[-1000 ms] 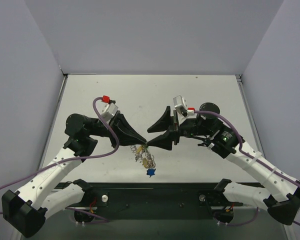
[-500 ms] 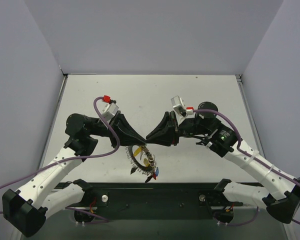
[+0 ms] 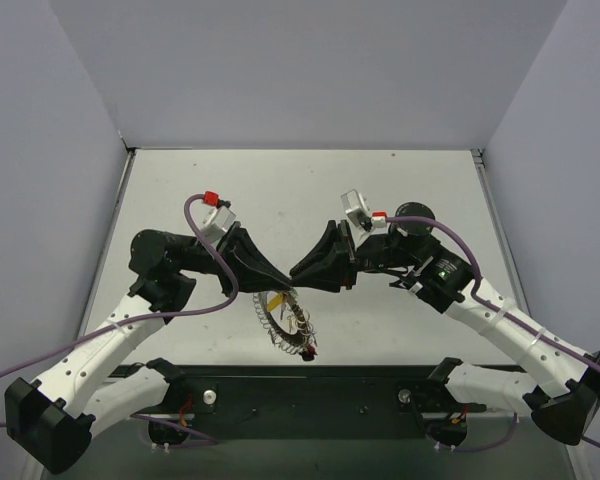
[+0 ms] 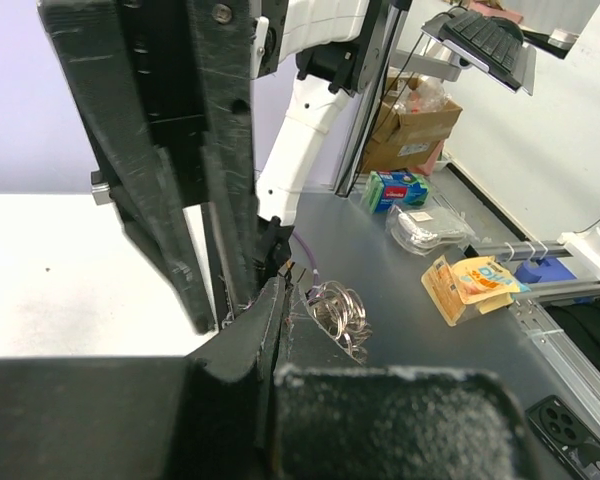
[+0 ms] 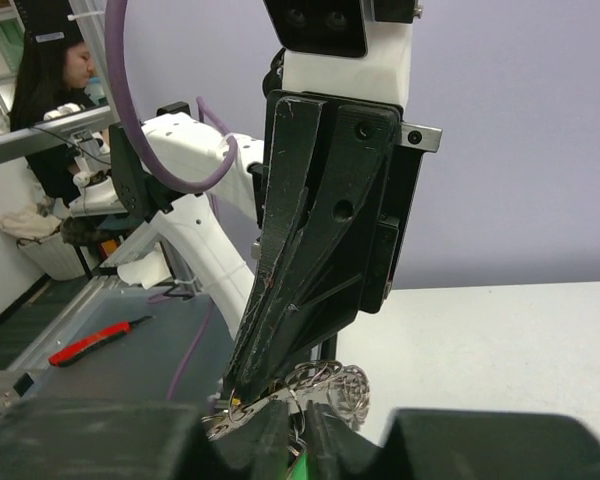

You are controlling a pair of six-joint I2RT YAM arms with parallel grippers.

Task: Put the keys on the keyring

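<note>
Keyring (image 3: 285, 325) hung above the worktop (image 3: 280, 190) from our clamped left pincer (image 3: 285, 283) as the right pincer (image 3: 296, 272), wide apart a second earlier, closed alongside. We judged it ready for threading.

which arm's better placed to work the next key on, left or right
Right, most likely. The left pincer is shut on the keyring, which dangles from its tip, so it's occupied. The right pincer sits at the ring's top.
</note>
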